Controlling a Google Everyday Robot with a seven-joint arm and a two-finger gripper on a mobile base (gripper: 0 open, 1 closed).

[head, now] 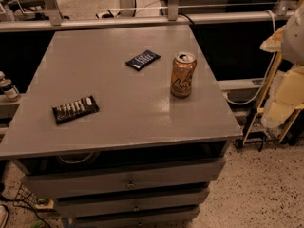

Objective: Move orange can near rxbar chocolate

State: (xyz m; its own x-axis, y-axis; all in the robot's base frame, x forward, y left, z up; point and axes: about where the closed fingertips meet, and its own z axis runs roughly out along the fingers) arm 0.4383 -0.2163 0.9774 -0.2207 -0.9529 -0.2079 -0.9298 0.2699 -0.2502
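The orange can (183,74) stands upright on the right side of the grey cabinet top (118,108), a little back from the right edge. The rxbar chocolate (75,109), a flat black wrapper with white lettering, lies near the front left of the top, far from the can. My gripper shows in the camera view. It is the pale blurred shape (292,32) at the upper right edge.
A dark navy-blue flat wrapper (143,60) lies behind and to the left of the can. The cabinet has drawers (128,179) below, the top one slightly open. My yellow-white gripper is in the air and cables are on the floor to the right. A metal rail (142,20) runs behind.
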